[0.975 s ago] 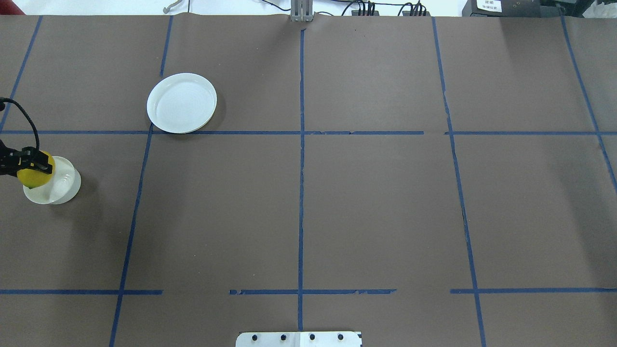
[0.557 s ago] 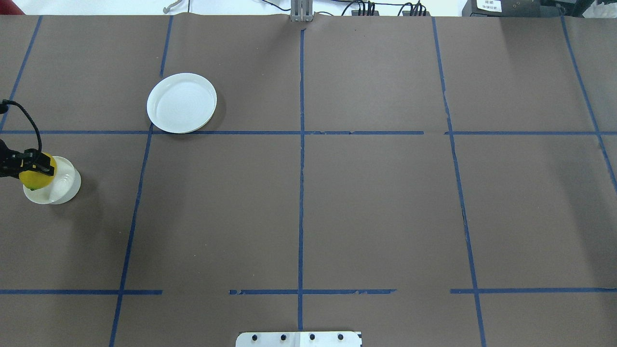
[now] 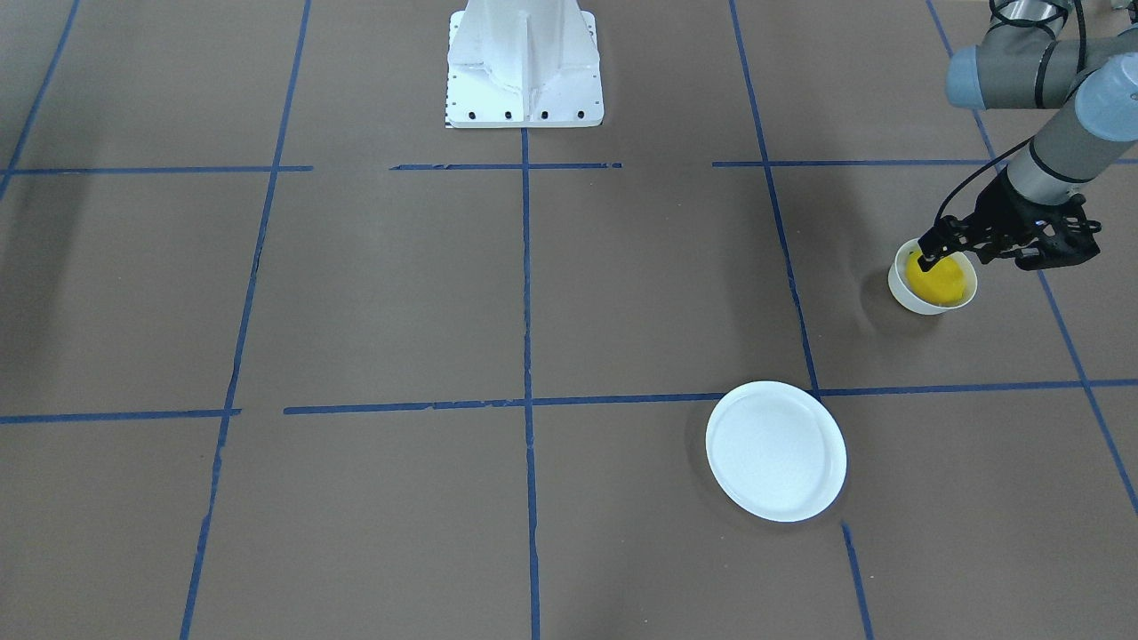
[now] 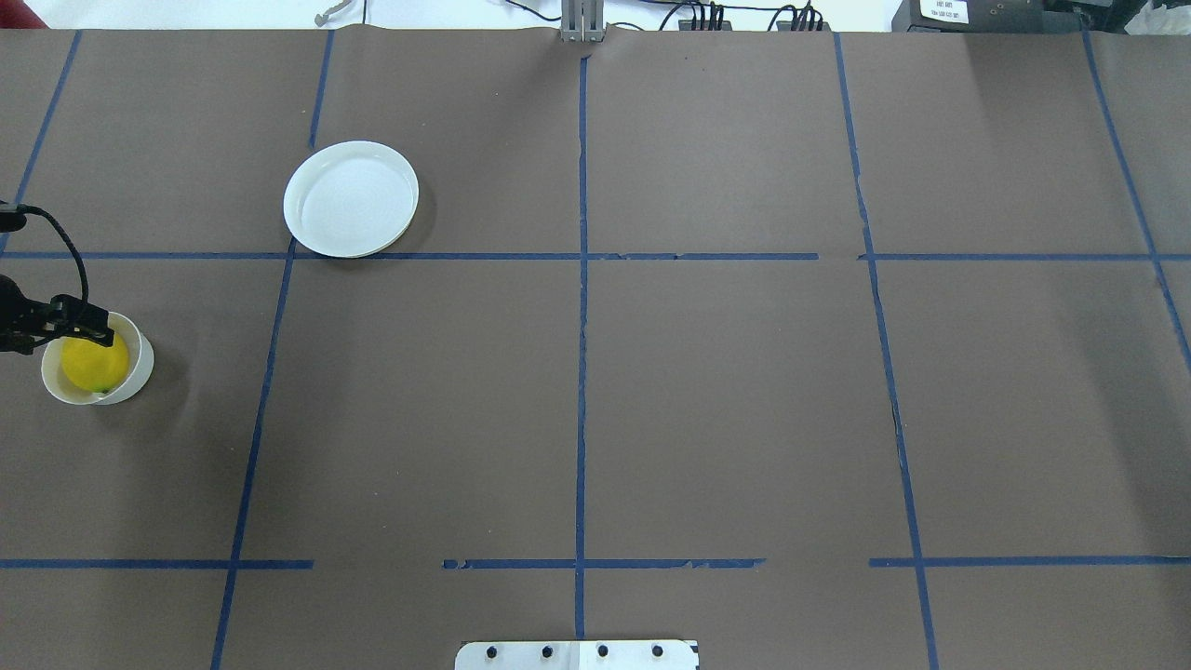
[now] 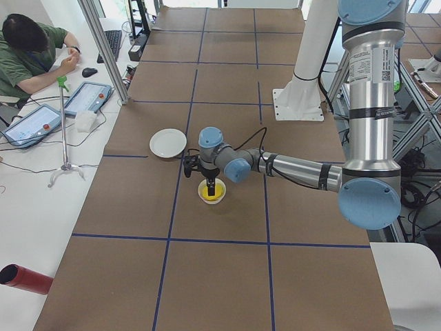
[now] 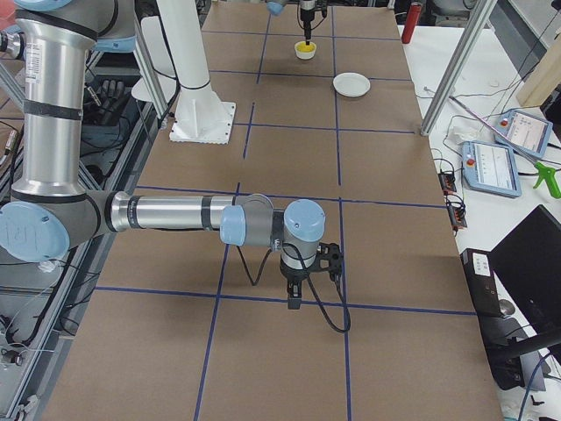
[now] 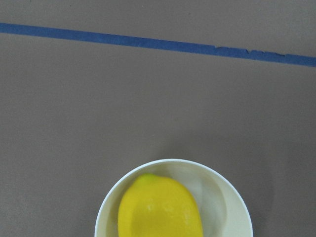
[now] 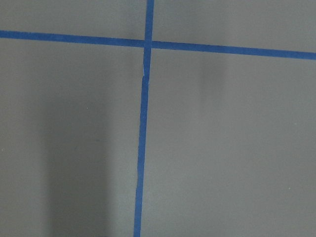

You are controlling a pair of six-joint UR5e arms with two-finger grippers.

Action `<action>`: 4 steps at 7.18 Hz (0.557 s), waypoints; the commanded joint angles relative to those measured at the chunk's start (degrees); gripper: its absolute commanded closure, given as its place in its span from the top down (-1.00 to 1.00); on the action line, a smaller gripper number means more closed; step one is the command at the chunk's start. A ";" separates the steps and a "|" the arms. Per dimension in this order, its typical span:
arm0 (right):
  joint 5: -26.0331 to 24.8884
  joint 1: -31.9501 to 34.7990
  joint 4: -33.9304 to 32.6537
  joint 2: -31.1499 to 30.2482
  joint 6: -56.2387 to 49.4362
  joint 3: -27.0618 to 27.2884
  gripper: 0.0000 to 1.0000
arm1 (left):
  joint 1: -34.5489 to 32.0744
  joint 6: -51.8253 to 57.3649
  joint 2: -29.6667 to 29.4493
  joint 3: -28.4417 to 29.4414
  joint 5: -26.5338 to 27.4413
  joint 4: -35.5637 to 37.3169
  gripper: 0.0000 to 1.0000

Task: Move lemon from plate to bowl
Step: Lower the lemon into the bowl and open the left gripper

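The yellow lemon point(image 4: 93, 365) lies inside the small white bowl point(image 4: 140, 368) at the table's far left. It also shows in the front view point(image 3: 938, 278) and the left wrist view point(image 7: 160, 210), where the bowl's rim point(image 7: 232, 197) rings it. My left gripper point(image 4: 67, 324) is open and empty, just above the bowl's rim, and shows in the front view point(image 3: 956, 253) too. The wide white plate point(image 4: 351, 198) is empty. My right gripper point(image 6: 294, 303) shows only in the exterior right view, low over bare table; I cannot tell whether it is open or shut.
The robot's white base point(image 3: 524, 62) stands at the middle of the near table edge. Blue tape lines point(image 4: 582, 279) cross the brown table cover. A person point(image 5: 27, 48) sits at a side desk beyond the table. A red cylinder point(image 5: 24, 279) lies off the table.
The lemon was held in my left gripper over the bowl. The gripper has opened and the lemon now lies in the bowl.
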 commanded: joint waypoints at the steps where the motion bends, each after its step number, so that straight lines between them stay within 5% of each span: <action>1: 0.00 0.00 0.00 0.00 0.00 0.00 1.00 | -0.87 6.11 0.43 -1.55 -0.36 0.53 0.99; 3: 0.00 0.00 0.00 0.00 0.00 0.00 1.00 | -10.40 23.74 1.14 -1.12 -0.36 3.41 0.98; 4: 0.00 0.00 0.00 0.00 0.00 0.00 1.00 | -16.11 35.58 1.14 -1.72 -0.45 10.57 0.98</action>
